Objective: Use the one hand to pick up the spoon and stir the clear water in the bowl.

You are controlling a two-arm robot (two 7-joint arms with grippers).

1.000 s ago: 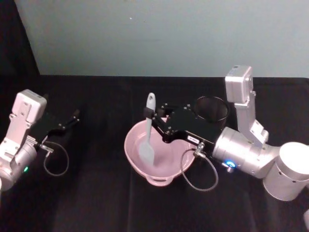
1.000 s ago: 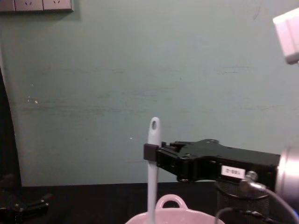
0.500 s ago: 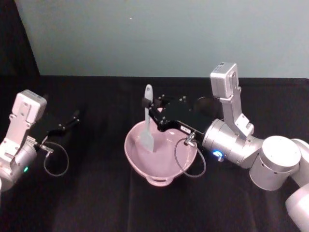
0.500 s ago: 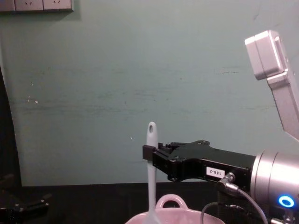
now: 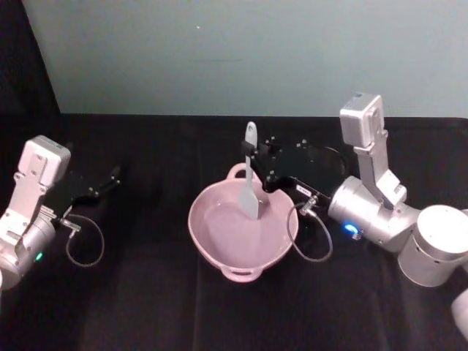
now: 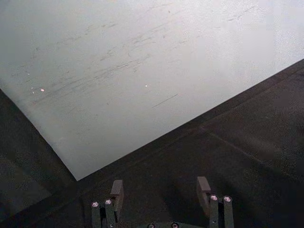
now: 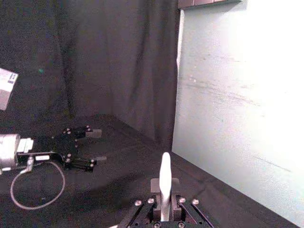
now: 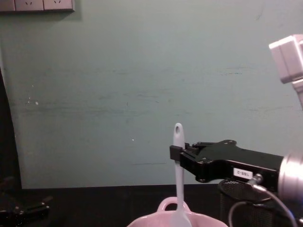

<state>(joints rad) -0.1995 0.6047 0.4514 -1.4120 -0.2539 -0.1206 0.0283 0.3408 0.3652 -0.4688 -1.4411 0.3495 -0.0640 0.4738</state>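
The pale pink bowl [image 5: 219, 238] sits mid-table, its rim and loop handle also low in the chest view [image 8: 165, 220]. The white spoon [image 5: 251, 186] stands upright with its blade dipped inside the bowl toward the far right side; its handle with the oval hole rises above the rim [image 8: 178, 156]. My right gripper [image 5: 252, 155], the black boxy hand, is shut on the spoon's upper handle [image 7: 164, 178], reaching in from the right [image 8: 176, 153]. My left gripper [image 5: 111, 178] rests parked at the table's left, open [image 6: 159, 189].
A black wire-mesh cup [image 8: 241, 208] stands behind the right arm, partly hidden by it. Black cloth covers the table [image 5: 146, 292]. A teal wall [image 5: 219, 51] rises behind it. Loose cables hang by both wrists.
The right gripper has carried the spoon rightward and toward the far side of the bowl, after first swinging it left. The left arm has not moved.
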